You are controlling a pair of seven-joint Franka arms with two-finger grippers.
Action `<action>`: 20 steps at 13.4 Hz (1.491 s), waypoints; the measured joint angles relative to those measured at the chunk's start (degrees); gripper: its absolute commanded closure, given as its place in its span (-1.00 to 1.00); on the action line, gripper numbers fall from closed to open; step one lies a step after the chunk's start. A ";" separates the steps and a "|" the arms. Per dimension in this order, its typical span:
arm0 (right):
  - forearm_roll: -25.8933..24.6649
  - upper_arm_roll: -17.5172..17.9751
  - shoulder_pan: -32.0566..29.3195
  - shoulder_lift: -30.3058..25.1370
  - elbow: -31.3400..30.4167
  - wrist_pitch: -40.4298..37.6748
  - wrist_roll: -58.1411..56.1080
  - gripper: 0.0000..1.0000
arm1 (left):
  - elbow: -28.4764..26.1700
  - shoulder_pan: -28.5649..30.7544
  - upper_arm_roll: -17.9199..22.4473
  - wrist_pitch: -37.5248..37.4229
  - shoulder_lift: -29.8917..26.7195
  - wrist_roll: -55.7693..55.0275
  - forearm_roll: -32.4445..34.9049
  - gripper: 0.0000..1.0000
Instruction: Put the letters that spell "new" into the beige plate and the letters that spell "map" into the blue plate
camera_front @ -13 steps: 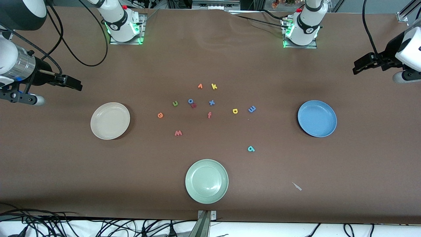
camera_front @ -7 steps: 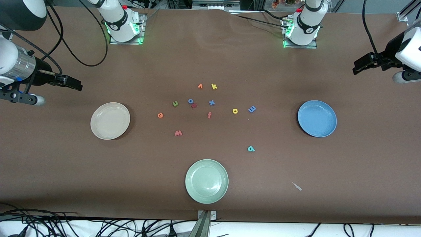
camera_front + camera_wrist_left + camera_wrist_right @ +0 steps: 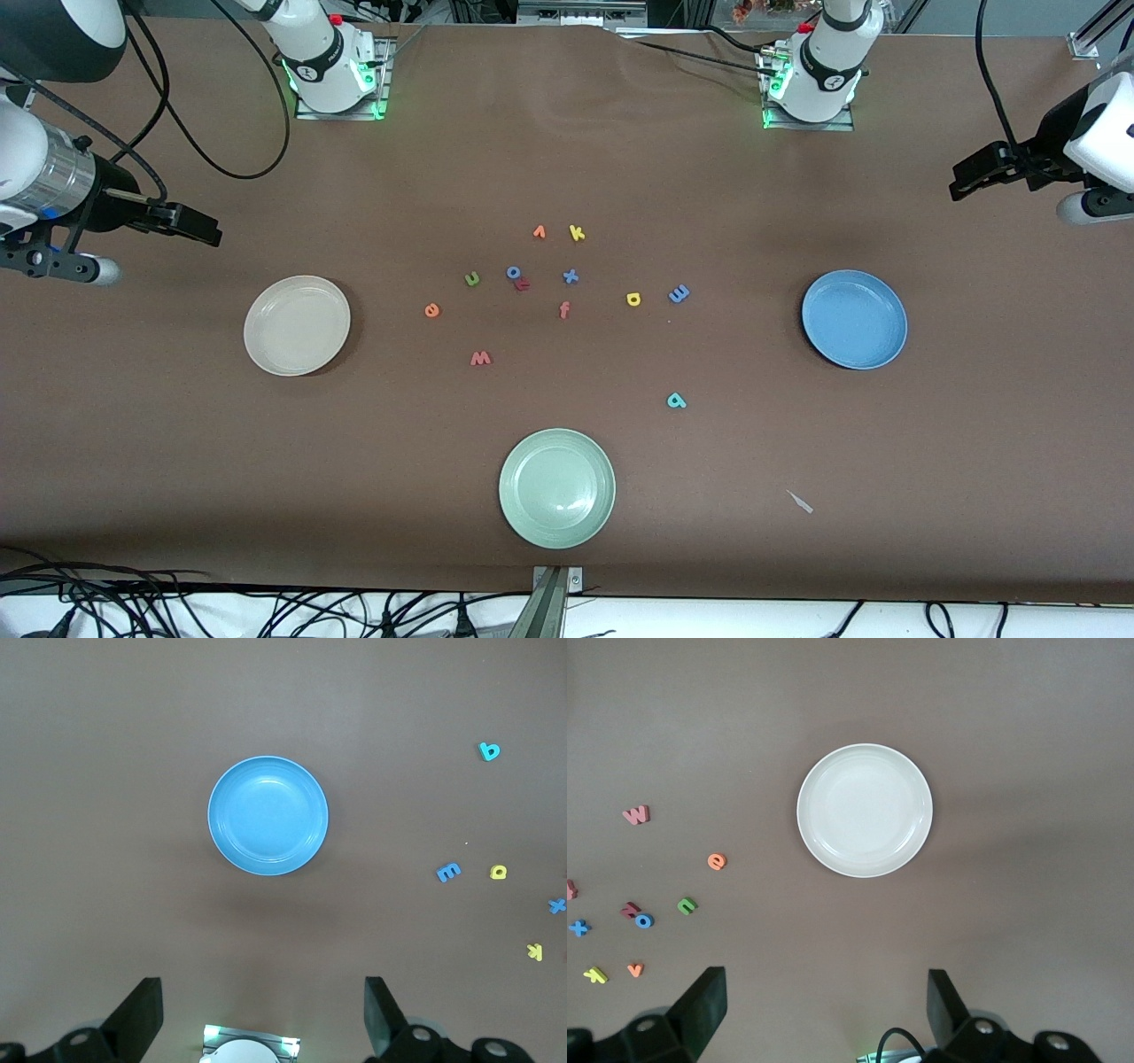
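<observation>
We see nothing moved since before. Left pincer (image 3: pixel 967 177) over blue plate (image 3: pixel 854 319) and right pincer (image 3: pixel 202 226) over beige plate (image 3: pixel 297 325) gape empty. Three plates, twelve letters (image 3: pixel 567 292) lie mid-worktop.

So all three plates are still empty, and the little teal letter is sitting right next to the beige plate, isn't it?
Not quite. All three plates are empty, but the teal letter is not next to the beige plate. It lies between the pale green plate and the blue plate, toward the left arm's end of the table. The front view shows this.
</observation>
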 measured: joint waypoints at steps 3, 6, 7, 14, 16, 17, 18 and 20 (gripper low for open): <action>0.00 0.00 0.00 0.00 0.00 0.07 -0.98 -1.00 | 0.00 0.00 -0.07 0.00 0.00 0.00 0.00 -1.00; 0.00 0.00 0.00 0.00 0.00 0.12 -1.15 -1.00 | 0.00 0.00 -0.09 0.00 0.00 0.00 0.00 -1.00; 0.00 0.00 0.00 0.00 0.00 0.13 -1.21 -1.00 | 0.00 0.00 -0.09 0.00 0.00 0.00 0.00 -1.00; -0.59 0.00 0.00 0.00 0.00 0.38 -3.54 -1.00 | 0.00 -0.04 -0.60 0.00 0.00 0.00 0.00 -1.00; -0.60 0.00 0.00 0.00 0.00 0.38 -3.63 -1.00 | 0.00 -0.04 -0.60 0.00 0.00 0.00 0.00 -1.00; -0.60 0.00 0.00 0.00 0.00 0.38 -3.65 -1.00 | 0.00 -0.04 -0.60 0.00 0.00 0.00 0.00 -1.00; -0.61 0.00 0.00 0.00 0.00 0.39 -3.67 -1.00 | 0.00 -0.04 -0.60 0.00 0.00 0.00 0.00 -1.00; -0.66 0.00 0.00 0.00 0.00 0.47 -3.69 -1.00 | 0.00 -0.04 -0.60 0.00 0.00 0.00 0.00 -1.00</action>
